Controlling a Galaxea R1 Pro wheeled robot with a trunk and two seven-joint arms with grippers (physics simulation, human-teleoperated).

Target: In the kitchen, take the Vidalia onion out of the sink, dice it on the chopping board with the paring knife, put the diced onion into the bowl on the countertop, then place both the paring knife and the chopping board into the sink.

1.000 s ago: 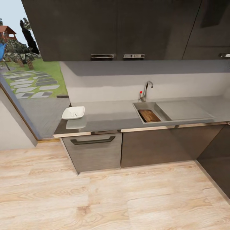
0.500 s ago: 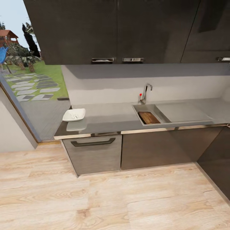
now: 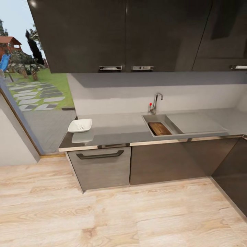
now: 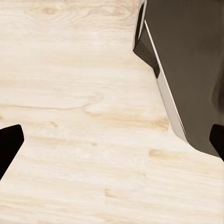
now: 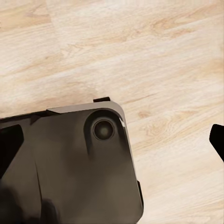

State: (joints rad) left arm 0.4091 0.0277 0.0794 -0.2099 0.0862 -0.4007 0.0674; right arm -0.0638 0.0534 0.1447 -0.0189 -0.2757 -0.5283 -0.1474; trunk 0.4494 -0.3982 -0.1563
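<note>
Standing back from the units, the robot is seen to be well apart from everything the task names. From the head view the countertop runs across the middle of the scene, with the sink set into it right of centre and the chrome tap behind the basin. The chopping board is lying inside the basin, its long axis running from the tap side towards the front edge and slightly towards the drainboard. The bowl is placed near the left end of the counter, above the drawer front, and a few pale bits can be made out in it, probably the diced onion, though they are too small to be sure. The paring knife cannot be made out at this range.

Both arms are held low. In the left wrist view the left gripper is pointed down at the wooden floor, its dark fingertips set wide apart with nothing between them. In the right wrist view the right gripper is likewise spread and empty, over the floor and a dark part of the robot's own base.

Judged from this layout, little of the task seems left beyond the knife. The sink lies ahead and to the right, so the right arm is judged the nearer for any reach there once the base is brought close.
</note>
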